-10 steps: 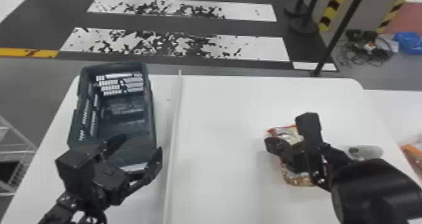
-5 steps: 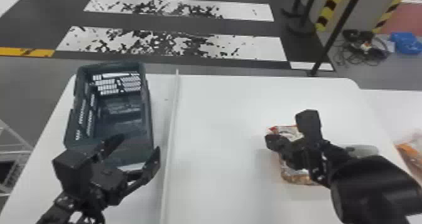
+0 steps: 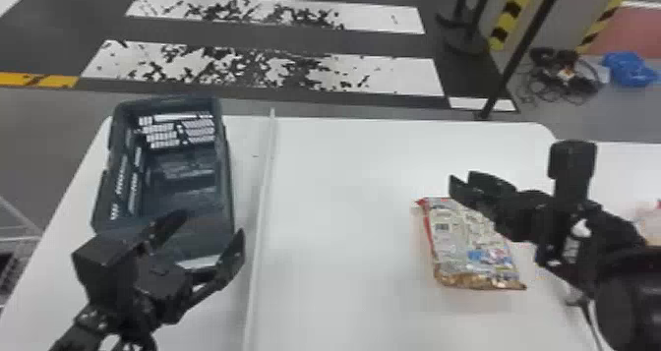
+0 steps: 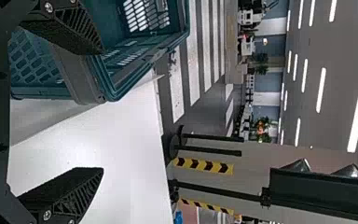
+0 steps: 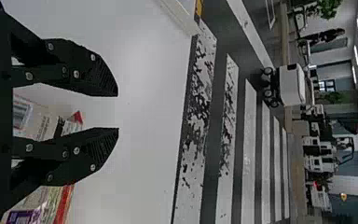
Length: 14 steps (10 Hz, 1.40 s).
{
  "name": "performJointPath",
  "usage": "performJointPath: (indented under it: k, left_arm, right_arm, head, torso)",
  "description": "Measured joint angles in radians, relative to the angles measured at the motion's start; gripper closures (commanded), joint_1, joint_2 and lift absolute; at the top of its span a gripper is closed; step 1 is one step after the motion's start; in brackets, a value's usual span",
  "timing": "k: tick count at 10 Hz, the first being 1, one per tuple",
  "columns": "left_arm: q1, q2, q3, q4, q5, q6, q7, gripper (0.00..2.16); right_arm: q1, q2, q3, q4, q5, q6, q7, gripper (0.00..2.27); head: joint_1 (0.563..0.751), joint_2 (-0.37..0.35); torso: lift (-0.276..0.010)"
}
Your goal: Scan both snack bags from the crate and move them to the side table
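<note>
The right tool point(image 5: 118, 112), parted fairly wide, should settle squarely across the snack bag point(image 3: 462, 242) on the desk point(image 3: 344, 227), then close softly to avoid crushing it.

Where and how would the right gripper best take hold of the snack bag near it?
Probably across the middle of the snack bag, from above, closing on its two long sides, since it lies flat and looks narrower from left to right.
</note>
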Motion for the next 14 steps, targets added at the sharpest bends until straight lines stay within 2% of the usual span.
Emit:
performJointPath:
  k: [1,4,6,9,12,13,14]
  left_arm:
    - [0.001,-0.004,0.001,-0.004,-0.002,-0.003,0.000,0.11]
    - [0.012,-0.013,-0.002,-0.031,-0.006,-0.010,0.001,0.11]
    - [0.023,-0.015,-0.003,-0.042,-0.006,-0.037,0.017,0.12]
    - [0.050,-0.015,-0.002,-0.076,-0.006,-0.067,0.034,0.12]
    - [0.050,-0.013,0.002,-0.064,-0.002,-0.069,0.034,0.12]
    - [0.047,-0.013,0.002,-0.060,-0.001,-0.071,0.034,0.13]
    - [0.046,-0.012,0.002,-0.058,0.000,-0.071,0.034,0.13]
  right_arm:
    - [0.010,0.000,-0.084,-0.029,-0.004,0.050,-0.001,0.03]
    - [0.071,-0.013,-0.297,-0.010,0.001,0.083,0.018,0.05]
    - [0.092,-0.029,-0.358,0.062,0.010,0.076,0.051,0.05]
    - [0.099,-0.053,-0.349,0.153,0.054,0.061,0.089,0.05]
    - [0.090,-0.065,-0.315,0.206,0.100,0.053,0.114,0.10]
    - [0.073,-0.075,-0.300,0.242,0.114,0.051,0.115,0.22]
    - [0.051,-0.085,-0.286,0.285,0.121,0.045,0.125,0.52]
  head:
    - [0.695,-0.161]
    - [0.695,-0.350]
    - [0.695,-0.350]
    - [0.695,-0.350]
    - [0.695,-0.350]
    - [0.695,-0.350]
    - [0.695,-0.350]
  torso:
    - [-0.075]
    - [-0.075]
    - [-0.075]
    - [-0.075]
    - [-0.075]
    - [-0.075]
    - [-0.075]
